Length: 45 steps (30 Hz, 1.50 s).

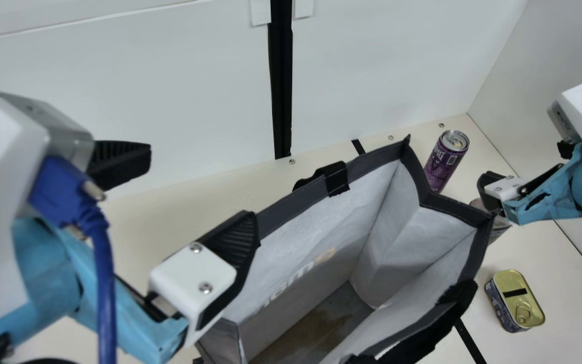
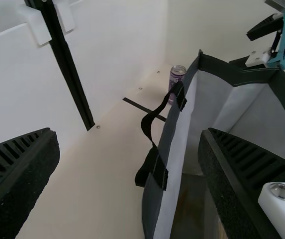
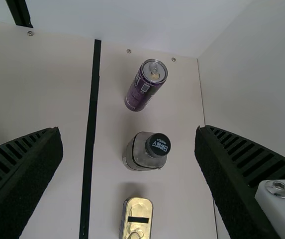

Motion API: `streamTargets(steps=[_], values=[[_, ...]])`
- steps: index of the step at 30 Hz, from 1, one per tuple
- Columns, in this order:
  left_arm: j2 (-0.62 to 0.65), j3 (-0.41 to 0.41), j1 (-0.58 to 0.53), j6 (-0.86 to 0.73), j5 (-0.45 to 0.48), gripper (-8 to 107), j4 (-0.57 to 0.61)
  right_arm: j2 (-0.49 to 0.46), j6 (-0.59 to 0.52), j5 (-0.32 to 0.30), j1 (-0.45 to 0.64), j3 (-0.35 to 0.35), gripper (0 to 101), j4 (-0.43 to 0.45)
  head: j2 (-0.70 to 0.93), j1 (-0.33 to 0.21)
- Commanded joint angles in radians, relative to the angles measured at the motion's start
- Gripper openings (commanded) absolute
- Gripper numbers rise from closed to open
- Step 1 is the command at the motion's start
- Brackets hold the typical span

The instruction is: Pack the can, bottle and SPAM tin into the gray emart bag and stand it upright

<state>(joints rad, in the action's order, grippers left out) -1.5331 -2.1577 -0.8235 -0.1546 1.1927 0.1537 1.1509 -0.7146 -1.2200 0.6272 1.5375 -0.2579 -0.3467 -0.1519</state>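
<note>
The gray bag [image 1: 382,242] stands upright, mouth spread wide, its visible floor bare. My left gripper [image 1: 180,199] is open at the bag's left end; in the left wrist view, the same gripper [image 2: 130,133] has the bag's long wall [image 2: 174,164] between its spread fingers, not pinched. My right gripper [image 1: 528,167] stands open above the bottle [image 1: 499,230], which it partly hides. In the right wrist view this gripper [image 3: 128,132] has wide-apart fingers, with the dark-capped bottle [image 3: 141,153] below. The purple can [image 1: 442,162] stands behind the bottle, and the SPAM tin [image 1: 518,301] lies nearer the front.
White walls [image 1: 185,101] rise behind the table [image 1: 170,207] and at its right side. A black strip [image 3: 90,134] runs along the table between the bag and the three items. The bag's dark handle [image 2: 152,124] hangs outside its rear wall.
</note>
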Motion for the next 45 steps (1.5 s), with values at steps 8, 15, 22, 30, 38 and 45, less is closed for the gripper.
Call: streamTargets(steps=[8,15,22,30,38,45], values=[[-0.060,-0.055,-0.023,-0.014,0.027,90,0.039,0.000,0.000,0.000,0.000,0.000,95,0.000,-0.002,-0.023],[-0.104,-0.068,-0.023,-0.022,0.027,90,0.078,0.000,0.000,0.000,0.000,0.000,95,-0.001,-0.002,-0.023],[-0.146,-0.071,-0.023,-0.034,0.027,90,0.105,0.000,0.000,0.000,0.000,0.000,95,-0.001,-0.002,-0.023],[-0.190,-0.073,-0.029,-0.043,0.027,90,0.114,0.000,0.000,0.000,0.000,0.000,95,-0.001,-0.002,-0.023],[-0.231,-0.071,-0.024,-0.060,0.027,90,0.125,0.000,0.000,0.000,0.000,0.000,95,-0.001,-0.002,-0.023],[-0.257,-0.061,-0.022,-0.067,0.027,90,0.134,0.000,0.000,0.000,0.000,0.000,95,-0.001,-0.002,-0.023]])
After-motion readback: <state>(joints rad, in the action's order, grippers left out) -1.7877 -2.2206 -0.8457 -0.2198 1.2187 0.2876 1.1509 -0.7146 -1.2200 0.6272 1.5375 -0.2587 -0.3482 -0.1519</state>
